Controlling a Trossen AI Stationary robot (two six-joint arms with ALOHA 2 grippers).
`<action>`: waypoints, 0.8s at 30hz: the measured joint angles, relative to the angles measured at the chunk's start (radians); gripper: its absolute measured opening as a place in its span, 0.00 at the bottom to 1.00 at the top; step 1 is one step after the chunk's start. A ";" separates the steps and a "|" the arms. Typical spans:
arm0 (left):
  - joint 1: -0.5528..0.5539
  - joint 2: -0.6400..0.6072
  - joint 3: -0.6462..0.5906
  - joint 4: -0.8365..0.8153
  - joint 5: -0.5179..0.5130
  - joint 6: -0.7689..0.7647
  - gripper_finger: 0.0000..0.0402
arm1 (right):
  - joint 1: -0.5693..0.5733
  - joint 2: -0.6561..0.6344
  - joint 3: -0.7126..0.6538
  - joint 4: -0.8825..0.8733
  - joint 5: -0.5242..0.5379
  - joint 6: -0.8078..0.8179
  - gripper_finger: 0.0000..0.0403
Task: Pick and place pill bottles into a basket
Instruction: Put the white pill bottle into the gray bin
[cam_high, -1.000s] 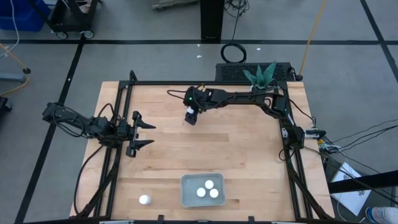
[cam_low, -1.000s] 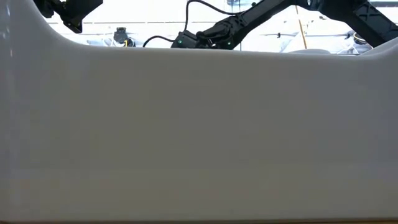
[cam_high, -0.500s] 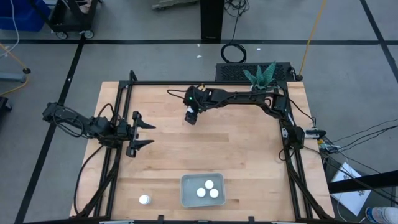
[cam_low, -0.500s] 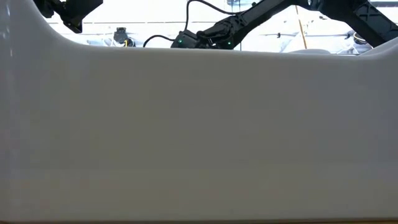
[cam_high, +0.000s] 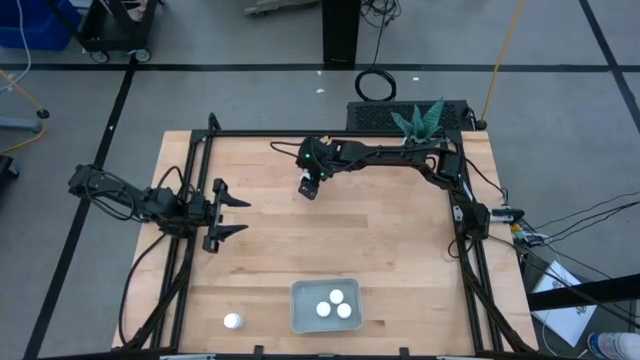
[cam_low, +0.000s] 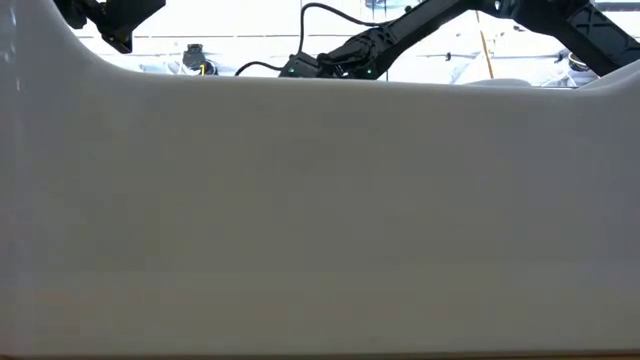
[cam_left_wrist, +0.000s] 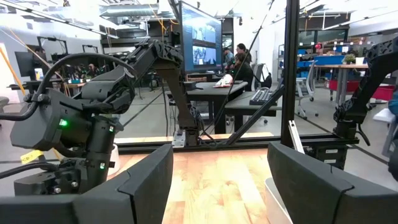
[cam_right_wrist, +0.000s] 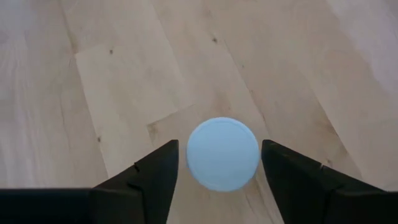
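Right end effector (cam_right_wrist: 219, 163): we see it open around a bottle (cam_right_wrist: 222, 154)
Left end effector (cam_high: 237, 215): open wide, waiting
Basket (cam_high: 298, 318): three bottles inside

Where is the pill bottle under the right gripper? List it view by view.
High: pill bottle, far middle of the table, under the right gripper.
Low: not seen; a pale wall blocks it.
Left wrist: not seen.
Right wrist: its white cap sits between the open fingers, untouched.
Landmark: the right arm's green light, in high, low and left wrist.
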 joint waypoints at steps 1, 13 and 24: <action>0.000 0.000 0.000 0.000 0.000 0.000 0.67 | 0.000 0.000 0.000 -0.001 -0.002 0.000 0.54; 0.000 0.000 0.000 0.000 0.000 0.003 0.67 | 0.000 0.000 0.000 0.005 -0.004 0.000 0.37; 0.000 0.000 0.000 0.000 -0.001 0.004 0.67 | 0.008 -0.008 0.000 0.039 -0.002 -0.001 0.37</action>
